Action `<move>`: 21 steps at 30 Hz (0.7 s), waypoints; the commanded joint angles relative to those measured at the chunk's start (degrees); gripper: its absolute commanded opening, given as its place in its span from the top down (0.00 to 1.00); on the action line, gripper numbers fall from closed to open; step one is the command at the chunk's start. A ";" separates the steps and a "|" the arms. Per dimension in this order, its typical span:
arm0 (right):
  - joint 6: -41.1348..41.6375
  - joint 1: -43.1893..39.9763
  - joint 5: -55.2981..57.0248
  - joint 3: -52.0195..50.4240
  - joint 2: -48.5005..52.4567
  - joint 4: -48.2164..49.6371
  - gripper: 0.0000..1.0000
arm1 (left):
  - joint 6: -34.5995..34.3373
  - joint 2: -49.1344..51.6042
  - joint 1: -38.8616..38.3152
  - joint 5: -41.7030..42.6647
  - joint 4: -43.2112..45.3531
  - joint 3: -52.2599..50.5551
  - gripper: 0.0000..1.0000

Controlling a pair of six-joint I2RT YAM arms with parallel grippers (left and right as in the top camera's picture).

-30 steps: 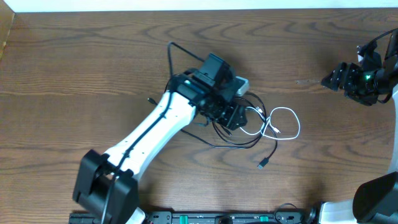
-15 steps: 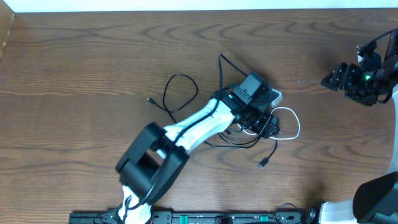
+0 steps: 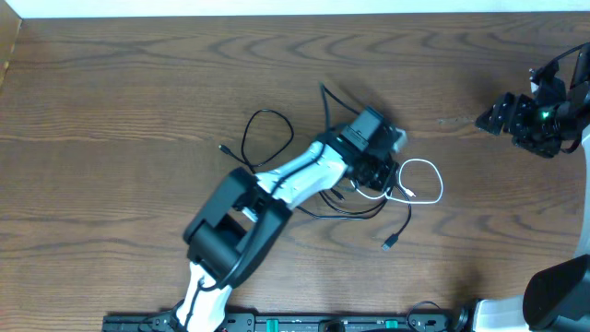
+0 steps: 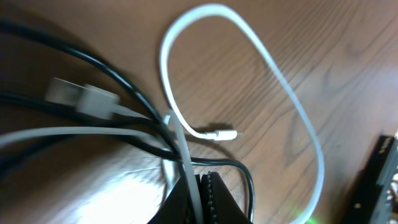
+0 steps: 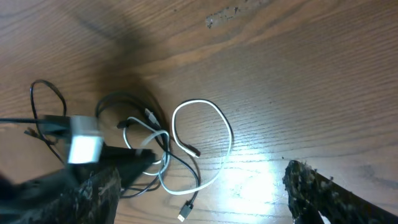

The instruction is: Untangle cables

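Note:
The cables lie tangled on the wooden table, right of centre. The white cable (image 3: 433, 180) forms a loop with its small connector (image 4: 227, 134) inside it. The black cable (image 3: 364, 210) runs through the tangle and ends in a dark plug (image 3: 390, 243); another thin black loop (image 3: 263, 138) lies to the left. My left gripper (image 3: 380, 175) is down in the tangle, shut on a strand of the white cable (image 4: 186, 155) that runs between its jaws. A pale USB plug (image 4: 81, 96) lies beside it. My right gripper (image 3: 487, 118) hangs open far to the right, holding nothing.
The left arm (image 3: 277, 184) stretches diagonally from the front edge over the table. A thicker black lead (image 3: 332, 97) rises from its wrist. Bare wood separates the tangle from the right arm.
The left arm swung right, from over the tangle's middle to its right part, uncovering the black loop on the left. Its jaws closed on the white cable. The right arm stayed still.

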 commanded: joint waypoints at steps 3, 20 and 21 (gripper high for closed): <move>-0.37 1.88 -0.50 -1.14 0.04 0.33 0.17 | -2.58 -12.13 4.39 4.83 -0.17 0.85 0.92; -14.73 12.39 -37.40 -1.62 0.04 8.85 0.16 | -14.56 -34.82 10.67 11.47 0.90 0.85 0.92; -14.73 12.85 -37.77 -1.62 0.04 8.92 0.16 | -14.91 -35.10 11.28 11.47 0.92 0.85 0.93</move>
